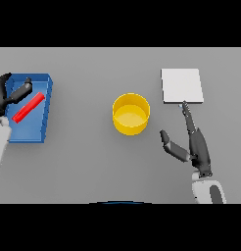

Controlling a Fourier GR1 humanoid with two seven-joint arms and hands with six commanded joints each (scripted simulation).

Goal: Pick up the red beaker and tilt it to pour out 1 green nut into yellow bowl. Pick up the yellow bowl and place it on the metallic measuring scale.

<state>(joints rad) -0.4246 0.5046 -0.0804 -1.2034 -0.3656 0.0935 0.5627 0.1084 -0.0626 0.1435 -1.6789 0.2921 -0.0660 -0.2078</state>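
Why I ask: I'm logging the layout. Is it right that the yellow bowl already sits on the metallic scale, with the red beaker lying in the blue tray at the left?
Not quite. The head view shows the yellow bowl on the bare table, left of the metallic scale and apart from it. The red beaker does lie in the blue tray at the left.

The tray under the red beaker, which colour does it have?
Blue. The tray shows in the head view, at the table's left side, with the red beaker lying inside.
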